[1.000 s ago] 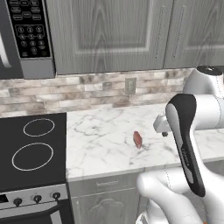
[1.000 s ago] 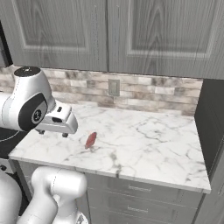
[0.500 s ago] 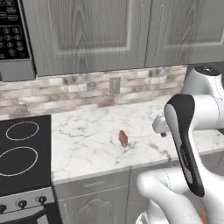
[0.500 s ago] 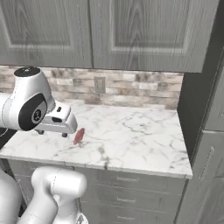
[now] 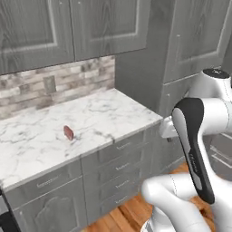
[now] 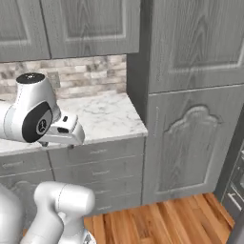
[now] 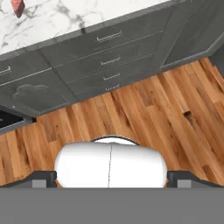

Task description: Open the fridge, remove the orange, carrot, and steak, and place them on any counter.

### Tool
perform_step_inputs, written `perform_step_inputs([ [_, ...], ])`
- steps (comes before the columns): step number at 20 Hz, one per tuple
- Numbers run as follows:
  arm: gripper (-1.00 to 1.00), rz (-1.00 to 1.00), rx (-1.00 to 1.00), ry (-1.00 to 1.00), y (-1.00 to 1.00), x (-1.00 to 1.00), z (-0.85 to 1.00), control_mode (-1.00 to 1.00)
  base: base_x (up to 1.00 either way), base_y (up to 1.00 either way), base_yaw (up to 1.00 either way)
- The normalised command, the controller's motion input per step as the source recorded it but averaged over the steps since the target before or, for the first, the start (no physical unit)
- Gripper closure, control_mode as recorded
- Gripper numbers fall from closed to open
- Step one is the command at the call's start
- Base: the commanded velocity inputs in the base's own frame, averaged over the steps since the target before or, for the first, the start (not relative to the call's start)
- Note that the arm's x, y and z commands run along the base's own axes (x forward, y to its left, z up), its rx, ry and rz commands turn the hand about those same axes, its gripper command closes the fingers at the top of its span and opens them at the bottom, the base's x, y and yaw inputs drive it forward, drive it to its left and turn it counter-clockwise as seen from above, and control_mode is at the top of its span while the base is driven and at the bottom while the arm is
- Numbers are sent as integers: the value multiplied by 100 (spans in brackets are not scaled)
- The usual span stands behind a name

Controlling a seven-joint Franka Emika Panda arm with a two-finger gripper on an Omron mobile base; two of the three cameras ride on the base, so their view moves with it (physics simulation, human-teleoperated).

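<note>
While you look across the left base view, take the white marble counter [image 5: 104, 113] as your landmark for every line below.

Steak: you see the steak [image 5: 68, 132], a small pinkish-red slab, lying on the counter toward its front edge, well in from the counter's right-hand end. In the hand view the steak [image 7: 17, 7] sits at the top left corner, on the marble counter [image 7: 65, 17].

Counter: your landmark runs under a brick backsplash [image 5: 54, 84] and ends against a tall dark grey cabinet [image 5: 181, 50]. From the right base view you see the counter [image 6: 102, 116] end at that same tall cabinet [image 6: 190, 119].

Drawers: you find a stack of grey drawers [image 5: 122, 172] directly below the counter's right end; the hand view shows those drawers [image 7: 107, 59] under the counter edge.

Floor: wooden floor [image 7: 144, 113] lies below the counter's cabinet fronts.

Gripper: your gripper [image 6: 71, 143] hangs in front of the counter edge, off the marble, pointing down toward the floor. Its jaws stand fully apart and you have nothing between them; the two dark fingertips [image 7: 41, 177] sit at the far sides of the hand view.

Arm: the white arm [image 5: 199, 131] stands to the right of the counter, in front of the tall cabinet.
</note>
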Motion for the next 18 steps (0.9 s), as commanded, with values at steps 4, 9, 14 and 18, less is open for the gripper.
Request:
perform_step_inputs([
  [4, -100, 0, 0, 0, 0, 0, 0, 100, -32, -26, -80],
  [9, -100, 0, 0, 0, 0, 0, 0, 100, -12, -43, -82],
  [14, -100, 0, 0, 0, 0, 0, 0, 100, 0, -24, -84],
  [18, -100, 0, 0, 0, 0, 0, 0, 100, 12, 25, -68],
])
